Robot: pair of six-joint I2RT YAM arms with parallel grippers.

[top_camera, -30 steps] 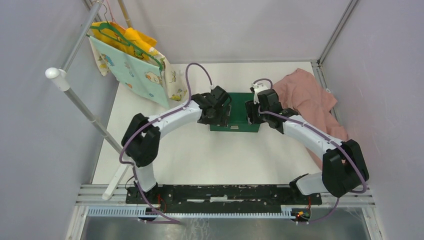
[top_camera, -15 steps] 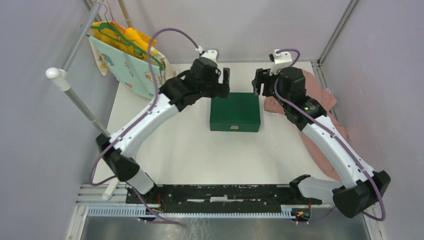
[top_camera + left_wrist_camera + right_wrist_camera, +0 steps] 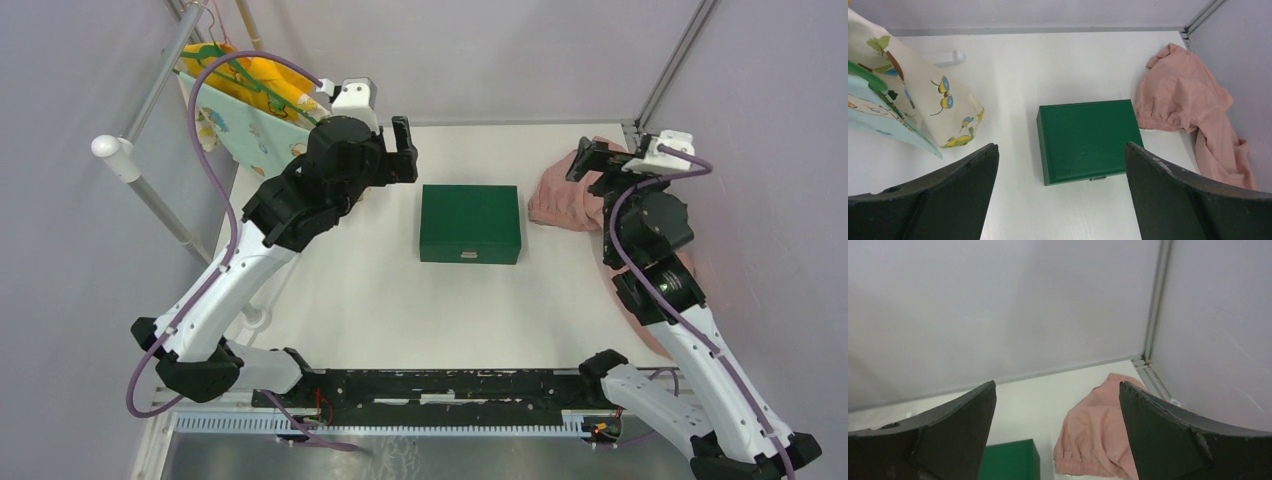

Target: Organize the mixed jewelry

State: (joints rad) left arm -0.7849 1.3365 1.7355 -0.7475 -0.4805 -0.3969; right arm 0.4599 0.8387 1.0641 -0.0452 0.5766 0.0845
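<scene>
**Jewelry out of sight as both arms lift away from the shut box**

The jewelry does not show in any of the 3 views: no gold pieces and no wire hoop lie on the bare tabletop point(image 3: 400, 300). The only place it could be is inside the green box point(image 3: 470, 223), but that is a guess, since the lid is down and hides whatever is in there.

About 1 second ago both grippers were low against the box, 1 at each end. Half a second ago they had risen to its far corners. Now they have swung high and wide. The left gripper point(image 3: 1060, 148) hangs above the tabletop to the left of the box, near the printed cloths on the hanger point(image 3: 255, 110). Its fingers are spread wide with nothing between them. The right gripper point(image 3: 1057, 385) is up over the pink cloth point(image 3: 575, 190) and tilted toward the back wall, so its camera catches only a corner of the box. Its fingers are also wide apart and empty.

The box itself sits square in the middle of the tabletop as it did before, lid flat, with its small clasp point(image 3: 1096, 178) on the near edge.

With the lid closed, nothing loose in view and both arms backed off with empty grippers, this looks like either the very end of the job or a pause before the box is opened. The views alone cannot settle which.
</scene>
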